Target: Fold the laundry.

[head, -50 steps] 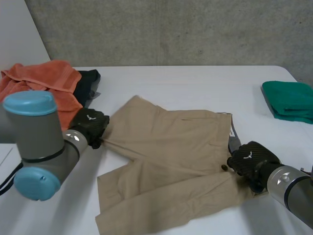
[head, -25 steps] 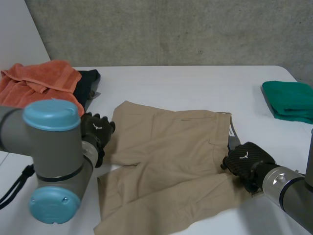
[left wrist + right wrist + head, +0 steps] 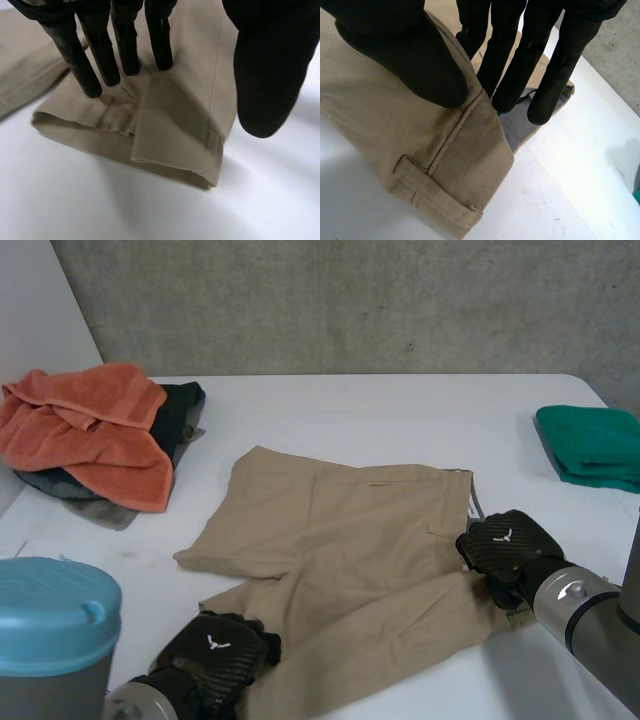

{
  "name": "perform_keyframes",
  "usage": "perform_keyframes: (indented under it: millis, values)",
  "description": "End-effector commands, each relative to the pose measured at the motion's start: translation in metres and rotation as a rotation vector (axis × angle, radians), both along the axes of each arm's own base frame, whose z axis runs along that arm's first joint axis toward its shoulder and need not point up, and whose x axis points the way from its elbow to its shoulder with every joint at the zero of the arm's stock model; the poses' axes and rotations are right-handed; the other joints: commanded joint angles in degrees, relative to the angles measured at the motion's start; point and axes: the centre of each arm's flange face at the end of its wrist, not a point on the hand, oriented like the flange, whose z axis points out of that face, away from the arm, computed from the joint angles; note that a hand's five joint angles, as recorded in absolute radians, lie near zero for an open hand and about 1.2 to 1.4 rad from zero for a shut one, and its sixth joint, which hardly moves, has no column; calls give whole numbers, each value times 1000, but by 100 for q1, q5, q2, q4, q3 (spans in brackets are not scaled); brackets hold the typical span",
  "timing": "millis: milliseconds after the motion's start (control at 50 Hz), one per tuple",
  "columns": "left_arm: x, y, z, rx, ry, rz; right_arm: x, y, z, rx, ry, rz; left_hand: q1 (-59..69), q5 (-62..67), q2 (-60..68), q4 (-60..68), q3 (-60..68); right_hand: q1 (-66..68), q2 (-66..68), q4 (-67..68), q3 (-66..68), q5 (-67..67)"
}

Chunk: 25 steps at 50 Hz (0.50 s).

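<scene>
Shorts (image 3: pixel 340 540) lie spread, right hand (image 3: pixel 508 548) apparently pinching waistband (image 3: pixel 451 150).

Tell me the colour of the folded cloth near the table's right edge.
The folded cloth is green; the head view shows it best.

Two black hands down low, one arm at each side
The left hand (image 3: pixel 215 658) lies flat, fingers (image 3: pixel 102 55) straight, thumb held apart; the right hand (image 3: pixel 508 548) pinches the shorts (image 3: pixel 340 540) waistband between thumb and straight fingers (image 3: pixel 502 65)

Khaki shorts (image 3: pixel 345 540), spread flat mid-table, legs toward the left side
</scene>
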Motion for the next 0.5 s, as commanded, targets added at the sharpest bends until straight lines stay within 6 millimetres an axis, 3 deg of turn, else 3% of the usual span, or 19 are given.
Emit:
perform_keyframes:
  millis: [20, 40, 100, 180, 240, 260, 340, 380, 440, 500]
  values:
    - [-10, -14, -19, -32, 22, 7, -1, 0, 1, -4, 2, -3, 3659, 3707, 3741, 3727, 3743, 1524, 1263, 1121, 1175, 1102]
    - [-11, -15, -17, -43, 28, 10, -1, 0, 3, -7, 2, -6, 5150, 5198, 5232, 5219, 5235, 1524, 1263, 1121, 1175, 1102]
    - [-11, -16, -14, -61, 31, 16, -3, 0, 8, -23, 3, -11, 5165, 5213, 5247, 5234, 5250, 1524, 1263, 1121, 1175, 1102]
    - [-7, -13, 9, -139, 64, 33, -7, 7, 22, -42, 36, -6, 5165, 5213, 5247, 5234, 5250, 1524, 1263, 1121, 1175, 1102]
    - [1, 1, 28, -173, 66, 14, -12, 20, 27, 1, 109, 27, 5165, 5213, 5247, 5234, 5250, 1524, 1263, 1121, 1175, 1102]
    - [4, 7, 31, -167, 54, -2, -15, 32, 30, 40, 173, 68, 5165, 5213, 5247, 5234, 5250, 1524, 1263, 1121, 1175, 1102]
    - [23, 49, 33, -46, -110, -124, -28, 59, 29, 167, 337, 164, 5165, 5213, 5247, 5234, 5250, 1524, 1263, 1121, 1175, 1102]
    - [26, 58, 34, -23, -146, -157, -33, 59, 28, 185, 373, 177, 5165, 5213, 5247, 5234, 5250, 1524, 1263, 1121, 1175, 1102]
    - [19, 55, 34, -55, -128, -172, -37, 52, 29, 160, 384, 165, 5165, 5213, 5247, 5234, 5250, 1524, 1263, 1121, 1175, 1102]
    - [3, 37, 35, -139, -69, -161, -33, 40, 32, 89, 345, 138, 5165, 5213, 5247, 5234, 5250, 1524, 1263, 1121, 1175, 1102]
